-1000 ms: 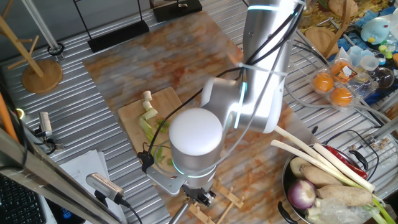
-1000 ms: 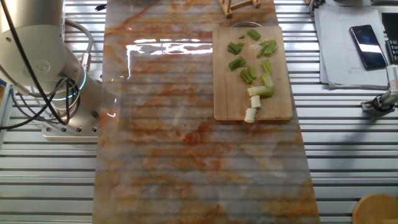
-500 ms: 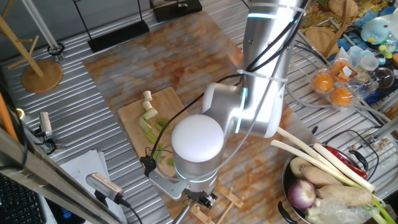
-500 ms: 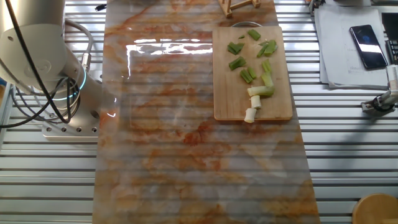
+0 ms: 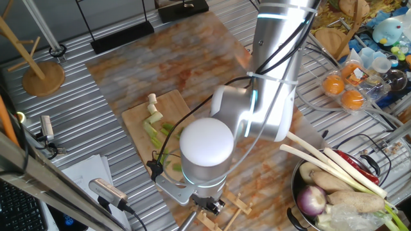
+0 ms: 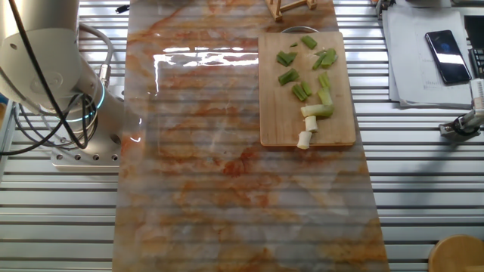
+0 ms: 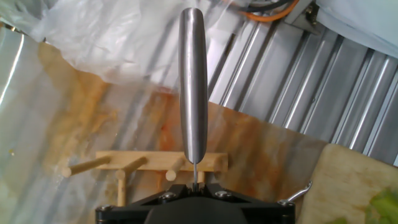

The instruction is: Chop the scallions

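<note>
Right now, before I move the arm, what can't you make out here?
1. Gripper: in one fixed view the arm covers most of it, but the hand view shows its fingers. It is shut on the steel bar.
2. Steel bar: hand view. Blade or handle is unclear.
3. Scallions: in one fixed view the arm hides part of the board.
4. Rack: in the other fixed view, cut by the top edge.

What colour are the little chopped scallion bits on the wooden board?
The scallion bits are mostly bright green, with pale white ones at one end. The other fixed view shows them best.
</note>
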`<state>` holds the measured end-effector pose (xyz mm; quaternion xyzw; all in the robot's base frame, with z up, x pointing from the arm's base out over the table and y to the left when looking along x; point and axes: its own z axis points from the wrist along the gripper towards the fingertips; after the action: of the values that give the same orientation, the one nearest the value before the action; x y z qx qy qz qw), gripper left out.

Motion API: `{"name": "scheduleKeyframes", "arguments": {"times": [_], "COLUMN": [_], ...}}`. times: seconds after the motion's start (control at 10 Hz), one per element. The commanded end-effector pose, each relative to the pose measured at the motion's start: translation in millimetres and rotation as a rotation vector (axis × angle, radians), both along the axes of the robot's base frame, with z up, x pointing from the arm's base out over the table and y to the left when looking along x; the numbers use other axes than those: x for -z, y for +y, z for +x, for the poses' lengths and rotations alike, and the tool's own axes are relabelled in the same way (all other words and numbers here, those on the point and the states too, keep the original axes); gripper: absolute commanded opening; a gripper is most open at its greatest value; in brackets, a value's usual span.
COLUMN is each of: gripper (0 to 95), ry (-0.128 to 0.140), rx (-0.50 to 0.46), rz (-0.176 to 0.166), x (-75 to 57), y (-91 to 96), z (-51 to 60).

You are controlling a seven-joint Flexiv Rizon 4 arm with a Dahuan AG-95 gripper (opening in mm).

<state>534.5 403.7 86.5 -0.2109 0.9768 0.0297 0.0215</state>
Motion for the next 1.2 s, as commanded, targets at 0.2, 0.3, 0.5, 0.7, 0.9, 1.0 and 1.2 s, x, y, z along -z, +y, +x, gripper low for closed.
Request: {"name": "scheduleKeyframes", "arguments": {"times": [0.2, 0.3, 0.5, 0.7, 0.9, 1.0, 1.2], "gripper": [0.0, 0.0, 0.0, 0.0, 0.0, 0.0, 0.0], "ry": [-0.008, 0.007, 0.019, 0.023, 0.019, 0.018, 0.013], "rx": [-0.014, 0.012, 0.002, 0.011, -0.005, -0.003, -0.002], "rz": [-0.002, -0.03, -0.044, -0.051, -0.041, -0.033, -0.021], "x": [-0.2, -0.2, -0.2, -0.2, 2.0, 6.1, 14.9], "y": [0.3, 0.3, 0.3, 0.3, -1.4, -4.3, -7.8], "z": [0.1, 0.1, 0.1, 0.1, -0.5, -1.4, -0.1]}}
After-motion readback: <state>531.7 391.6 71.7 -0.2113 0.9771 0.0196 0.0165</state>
